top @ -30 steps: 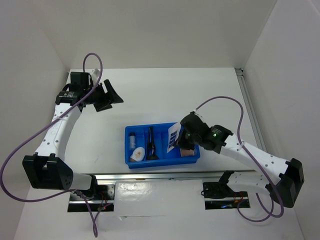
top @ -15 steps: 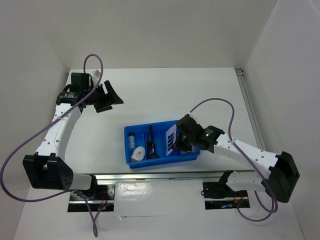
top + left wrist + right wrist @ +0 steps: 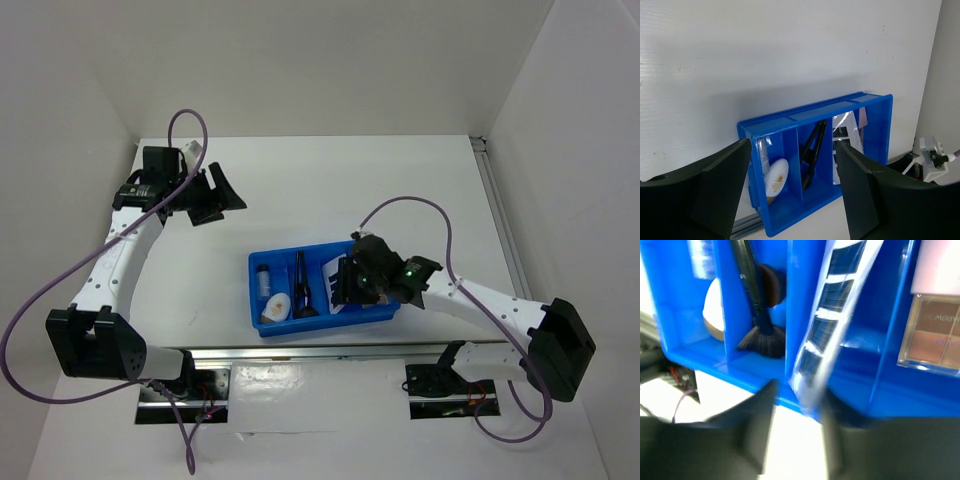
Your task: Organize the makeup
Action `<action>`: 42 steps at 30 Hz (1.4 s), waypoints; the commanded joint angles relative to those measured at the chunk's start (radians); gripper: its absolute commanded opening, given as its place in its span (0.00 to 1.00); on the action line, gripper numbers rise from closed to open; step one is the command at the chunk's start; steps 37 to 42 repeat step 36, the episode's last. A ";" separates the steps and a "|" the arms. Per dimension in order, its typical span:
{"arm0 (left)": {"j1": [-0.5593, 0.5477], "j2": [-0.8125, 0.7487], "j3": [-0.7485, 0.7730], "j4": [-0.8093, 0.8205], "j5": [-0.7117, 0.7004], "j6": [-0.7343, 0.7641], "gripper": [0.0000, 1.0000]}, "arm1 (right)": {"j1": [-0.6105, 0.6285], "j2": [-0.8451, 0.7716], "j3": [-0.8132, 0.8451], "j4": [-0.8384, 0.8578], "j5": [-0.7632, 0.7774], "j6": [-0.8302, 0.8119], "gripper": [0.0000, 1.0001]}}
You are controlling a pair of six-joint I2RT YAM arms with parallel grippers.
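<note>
The blue tray (image 3: 320, 323) lies near the table's front edge and holds the makeup. A clear black-capped vial (image 3: 265, 277) and a white oval piece (image 3: 277, 308) share the left compartment. Black brushes (image 3: 301, 285) fill the one beside it. The clear palette with dark pans (image 3: 832, 315) leans in the third compartment, its lower end between the blurred, parted fingers of my right gripper (image 3: 799, 390). That gripper hovers low over the tray (image 3: 345, 285). A pink/tan square (image 3: 935, 335) stands in the right compartment. My left gripper (image 3: 222, 192) stays open and empty at the far left.
A metal rail (image 3: 330, 352) runs along the front edge just below the tray. Another rail (image 3: 497, 210) borders the table's right side. White walls close in the left, back and right. Purple cables loop above both arms.
My right gripper moved left and down into the tray with the palette, and its fingers have parted from it. The left arm has not moved.
</note>
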 commanded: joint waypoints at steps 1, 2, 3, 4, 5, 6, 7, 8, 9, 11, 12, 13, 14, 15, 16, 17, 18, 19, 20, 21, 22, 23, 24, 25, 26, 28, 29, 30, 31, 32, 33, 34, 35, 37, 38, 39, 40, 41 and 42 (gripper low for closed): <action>-0.003 -0.012 0.001 0.015 -0.010 0.020 0.82 | 0.007 0.030 0.046 -0.012 0.027 -0.042 0.55; -0.003 -0.012 0.001 0.015 -0.010 0.020 0.82 | 0.007 0.030 0.056 -0.026 0.038 -0.042 0.63; -0.003 -0.012 0.001 0.015 -0.010 0.020 0.82 | 0.007 0.020 0.066 -0.043 0.052 -0.051 0.67; -0.003 -0.003 0.011 0.015 -0.010 0.020 0.82 | 0.007 0.009 0.097 -0.078 0.078 -0.051 0.74; -0.003 -0.003 0.011 0.015 -0.010 0.020 0.82 | 0.007 0.009 0.115 -0.101 0.096 -0.051 0.77; -0.003 -0.003 0.011 0.015 -0.010 0.020 0.82 | 0.007 0.009 0.140 -0.132 0.116 -0.051 0.80; -0.003 -0.003 0.011 0.015 -0.010 0.020 0.82 | 0.007 0.009 0.192 -0.195 0.159 -0.051 0.83; -0.003 -0.003 0.011 0.015 -0.010 0.020 0.82 | 0.007 0.021 0.220 -0.226 0.182 -0.051 0.84; -0.003 -0.003 0.011 0.015 -0.010 0.020 0.82 | 0.007 0.021 0.246 -0.256 0.203 -0.060 0.84; -0.003 -0.003 0.020 0.015 -0.010 0.020 0.82 | 0.007 0.042 0.327 -0.344 0.281 -0.060 0.84; -0.003 0.007 0.020 0.015 -0.010 0.020 0.82 | 0.007 0.042 0.352 -0.367 0.306 -0.060 0.84; -0.003 0.007 0.020 0.015 -0.010 0.020 0.82 | 0.007 0.052 0.405 -0.414 0.372 -0.042 0.84; -0.003 0.007 0.020 0.015 -0.010 0.020 0.82 | 0.007 0.067 0.434 -0.445 0.404 -0.024 0.84; -0.003 0.007 0.020 0.015 -0.010 0.020 0.82 | -0.034 0.079 0.465 -0.480 0.432 0.020 0.87; -0.003 0.007 0.020 0.015 -0.019 0.020 0.82 | -0.057 0.113 0.528 -0.544 0.491 0.044 0.90; -0.003 0.007 0.029 0.006 -0.019 0.020 0.82 | -0.100 0.131 0.560 -0.575 0.528 0.067 0.94; -0.003 0.007 0.029 -0.003 -0.030 0.029 0.82 | -0.123 0.153 0.594 -0.606 0.564 0.122 1.00; -0.003 0.007 0.029 -0.013 -0.044 0.029 0.82 | -0.150 0.198 0.655 -0.650 0.623 0.146 1.00; -0.003 0.007 0.040 -0.022 -0.056 0.041 0.82 | -0.181 0.222 0.683 -0.663 0.644 0.165 1.00; -0.003 0.016 0.040 -0.031 -0.082 0.041 0.83 | -0.254 0.248 0.706 -0.663 0.656 0.174 1.00; -0.003 0.016 0.050 -0.049 -0.097 0.054 0.85 | -0.296 0.274 0.758 -0.663 0.656 0.174 1.00; -0.003 0.016 0.051 -0.059 -0.110 0.054 0.85 | -0.337 0.330 0.783 -0.643 0.632 0.151 1.00; -0.003 0.016 0.051 -0.059 -0.122 0.063 0.86 | -0.380 0.360 0.803 -0.611 0.603 0.110 1.00; -0.003 0.016 0.063 -0.072 -0.142 0.063 0.86 | -0.470 0.389 0.842 -0.556 0.564 0.019 1.00; -0.003 0.016 0.063 -0.086 -0.154 0.063 0.86 | -0.518 0.450 0.861 -0.533 0.523 -0.023 1.00; -0.003 0.004 0.072 -0.086 -0.183 0.072 0.86 | -0.639 0.512 0.899 -0.502 0.411 -0.101 1.00; -0.003 -0.012 0.072 -0.086 -0.203 0.072 0.88 | -0.672 0.567 0.931 -0.479 0.344 -0.123 1.00; -0.003 -0.027 0.072 -0.095 -0.212 0.072 0.88 | -0.704 0.590 0.945 -0.468 0.313 -0.146 1.00; -0.003 -0.027 0.072 -0.096 -0.212 0.072 0.88 | -0.753 0.613 0.962 -0.468 0.291 -0.172 1.00; -0.003 -0.041 0.072 -0.096 -0.222 0.081 0.88 | -0.773 0.640 0.974 -0.450 0.271 -0.191 1.00; -0.003 -0.053 0.072 -0.096 -0.232 0.081 0.88 | -0.789 0.641 0.975 -0.435 0.232 -0.206 1.00; -0.003 -0.053 0.072 -0.096 -0.232 0.081 0.88 | -0.802 0.641 0.975 -0.416 0.216 -0.218 1.00; -0.003 -0.064 0.072 -0.096 -0.232 0.081 0.88 | -0.812 0.641 0.924 -0.342 0.202 -0.264 1.00; -0.003 -0.064 0.072 -0.096 -0.232 0.081 0.88 | -0.822 0.598 0.897 -0.303 0.178 -0.281 1.00; -0.003 -0.064 0.072 -0.096 -0.232 0.081 0.88 | -0.822 0.598 0.897 -0.303 0.178 -0.281 1.00; -0.003 -0.064 0.072 -0.096 -0.232 0.081 0.88 | -0.822 0.598 0.897 -0.303 0.178 -0.281 1.00; -0.003 -0.064 0.072 -0.096 -0.232 0.081 0.88 | -0.822 0.598 0.897 -0.303 0.178 -0.281 1.00; -0.003 -0.064 0.072 -0.096 -0.232 0.081 0.88 | -0.822 0.598 0.897 -0.303 0.178 -0.281 1.00; -0.003 -0.064 0.072 -0.096 -0.232 0.081 0.88 | -0.822 0.598 0.897 -0.303 0.178 -0.281 1.00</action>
